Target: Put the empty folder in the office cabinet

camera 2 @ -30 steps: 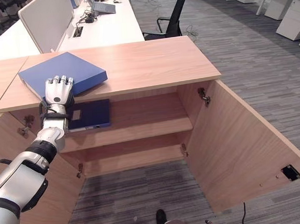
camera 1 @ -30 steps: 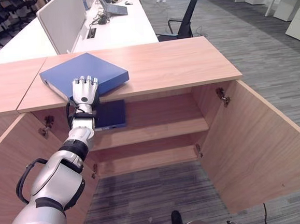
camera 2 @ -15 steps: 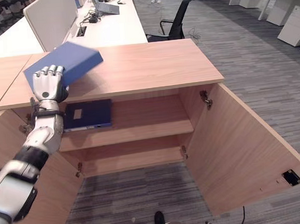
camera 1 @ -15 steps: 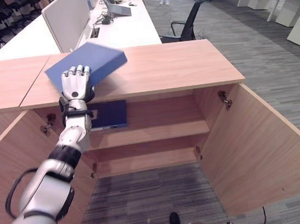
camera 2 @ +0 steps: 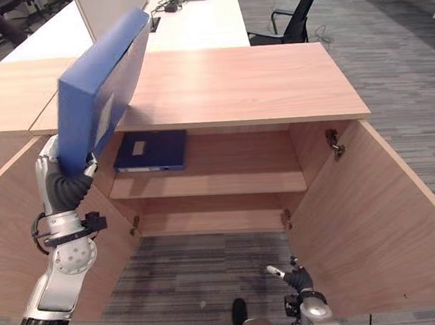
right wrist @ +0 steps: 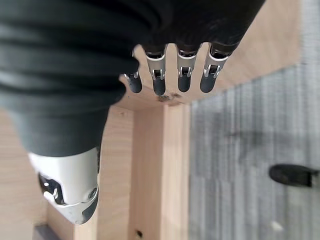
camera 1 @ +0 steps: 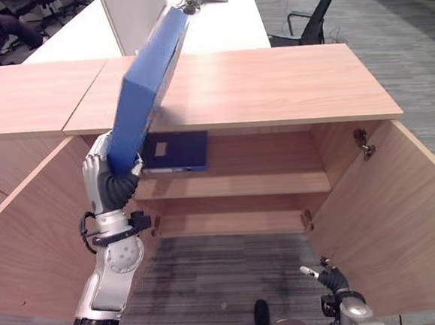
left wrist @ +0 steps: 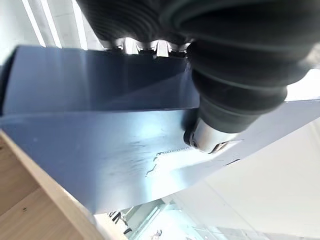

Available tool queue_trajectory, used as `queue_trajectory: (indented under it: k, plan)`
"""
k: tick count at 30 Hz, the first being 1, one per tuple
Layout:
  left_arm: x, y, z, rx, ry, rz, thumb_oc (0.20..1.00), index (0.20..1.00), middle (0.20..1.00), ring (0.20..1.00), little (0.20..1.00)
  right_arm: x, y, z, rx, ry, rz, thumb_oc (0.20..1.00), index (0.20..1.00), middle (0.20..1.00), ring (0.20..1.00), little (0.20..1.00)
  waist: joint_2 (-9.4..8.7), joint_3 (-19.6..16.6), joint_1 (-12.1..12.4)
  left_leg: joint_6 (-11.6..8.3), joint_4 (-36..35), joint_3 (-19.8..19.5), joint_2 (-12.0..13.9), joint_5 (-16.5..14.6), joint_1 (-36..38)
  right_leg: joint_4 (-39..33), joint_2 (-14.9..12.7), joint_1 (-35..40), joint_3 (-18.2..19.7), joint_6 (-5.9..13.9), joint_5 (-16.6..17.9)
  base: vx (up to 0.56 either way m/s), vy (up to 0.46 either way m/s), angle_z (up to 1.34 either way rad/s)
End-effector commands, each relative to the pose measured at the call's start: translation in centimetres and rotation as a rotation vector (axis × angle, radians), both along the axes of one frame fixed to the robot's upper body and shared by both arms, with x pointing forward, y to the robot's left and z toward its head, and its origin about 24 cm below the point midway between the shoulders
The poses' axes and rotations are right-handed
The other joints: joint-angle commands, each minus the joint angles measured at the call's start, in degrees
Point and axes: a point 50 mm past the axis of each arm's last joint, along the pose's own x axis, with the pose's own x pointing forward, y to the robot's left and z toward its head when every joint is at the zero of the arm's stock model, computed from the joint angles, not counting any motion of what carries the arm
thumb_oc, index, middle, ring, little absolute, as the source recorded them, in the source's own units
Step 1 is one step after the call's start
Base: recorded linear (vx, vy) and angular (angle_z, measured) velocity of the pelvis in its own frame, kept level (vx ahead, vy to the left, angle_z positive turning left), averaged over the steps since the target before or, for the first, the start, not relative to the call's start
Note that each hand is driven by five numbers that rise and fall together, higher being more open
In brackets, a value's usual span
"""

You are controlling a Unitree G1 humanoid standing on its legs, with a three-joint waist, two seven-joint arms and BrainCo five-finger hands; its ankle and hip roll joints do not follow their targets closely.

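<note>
Folder: thick blue ring-binder folder [camera 1: 148,89] is tilting steeply, its lower end clamped in the left hand [camera 1: 107,175], fingers curled round it, long axis rising over the wooden cabinet's [camera 1: 272,90] top front-left edge. Right hand [camera 2: 296,280] is hanging low, fingers relaxed.

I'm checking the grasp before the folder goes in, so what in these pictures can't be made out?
- Left hand: in both eye views the lifted blue folder covers only part of its fingers; the wrist view shows thumb and fingers on opposite faces of the folder.
- Whether the folder is empty: it is closed.
- Second folder on the upper shelf: its rear edge lies under the cabinet top.
- Right forearm: cut off by the eye views' bottom edge; the wrist view shows straight fingers.
</note>
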Motion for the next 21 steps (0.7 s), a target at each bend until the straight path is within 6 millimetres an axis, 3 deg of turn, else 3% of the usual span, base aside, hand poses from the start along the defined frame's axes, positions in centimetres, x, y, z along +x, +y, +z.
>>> queue_trajectory:
  k: [1, 5, 7, 9, 15, 17, 21]
  plan:
    - [0.2, 0.1, 0.2, -0.117, 0.056, -0.150, 0.200, 0.200, 0.200, 0.200, 0.200, 1.5, -0.5, 0.9, -0.045, -0.057, 0.002, 1.000, 1.000, 1.000, 1.000, 1.000, -2.43, 0.35, -1.00, 0.23, 0.68, -0.66, -2.18, -5.05, 1.57, 0.36, -1.45, 7.32, -1.76, 6.43, -7.39, -0.01, -0.009, 0.11]
    - [-0.4, 0.2, -0.4, -0.328, 0.105, -0.288, 0.200, 0.200, 0.200, 0.200, 0.200, 1.5, -0.8, 0.9, -0.053, -0.043, 0.013, 1.000, 1.000, 1.000, 1.000, 1.000, -2.38, 0.23, -0.68, 0.27, 0.68, -1.08, -2.20, -4.83, 1.38, 0.36, -1.56, 7.40, -2.26, 6.35, -7.43, -0.02, -0.009, 0.14]
    - [-0.5, 0.2, -1.4, -0.593, 0.135, -0.404, 0.200, 0.200, 0.200, 0.200, 0.200, 1.5, -1.0, 0.9, -0.057, -0.029, 0.024, 1.000, 1.000, 1.000, 1.000, 1.000, -2.33, 0.33, -0.48, 0.27, 0.68, -1.25, -2.18, -4.60, 1.38, 0.36, -1.54, 7.49, -2.38, 6.22, -7.41, -0.03, -0.010, 0.03]
    - [-0.5, 0.2, -2.1, -0.752, 0.158, -0.478, 0.200, 0.200, 0.200, 0.200, 0.200, 1.2, -1.2, 0.7, -0.051, -0.006, 0.022, 1.000, 1.000, 1.000, 1.000, 1.000, -2.25, 0.47, -0.17, 0.26, 0.68, -1.37, -2.18, -4.34, 1.09, 0.36, -1.58, 7.42, -2.67, 6.16, -7.38, -0.04, -0.010, 0.04]
    - [-0.8, -0.7, -2.9, -0.994, 0.196, -0.702, 0.200, 0.200, 0.200, 0.200, 0.200, 0.8, -1.3, 0.4, -0.028, 0.017, 0.021, 1.000, 1.000, 1.000, 1.000, 1.000, -1.95, 0.79, 0.05, 0.17, 0.68, -1.66, -2.11, -4.00, 0.87, 0.36, -1.63, 7.45, -3.03, 6.14, -7.36, -0.01, 0.003, 0.02]
    - [-1.3, -1.0, -1.6, -1.058, 0.160, -0.878, 0.200, 0.200, 0.200, 0.200, 0.200, 0.4, -1.1, 0.0, -0.009, 0.041, 0.030, 1.000, 1.000, 1.000, 1.000, 1.000, -1.79, 0.89, 0.20, 0.14, 0.68, -1.88, -2.20, -4.09, 0.86, 0.36, -1.61, 7.61, -3.04, 6.10, -7.46, -0.02, 0.011, 0.04]
    - [-1.5, -1.5, -0.4, -1.033, 0.128, -0.961, 0.200, 0.200, 0.200, 0.200, 0.200, -0.5, -0.7, -0.7, 0.005, 0.078, 0.057, 1.000, 1.000, 1.000, 1.000, 1.000, -1.83, 0.74, 0.37, 0.02, 0.68, -1.84, -2.16, -4.32, 1.12, 0.36, -1.58, 7.97, -2.96, 6.03, -7.72, 0.00, 0.004, 0.02]
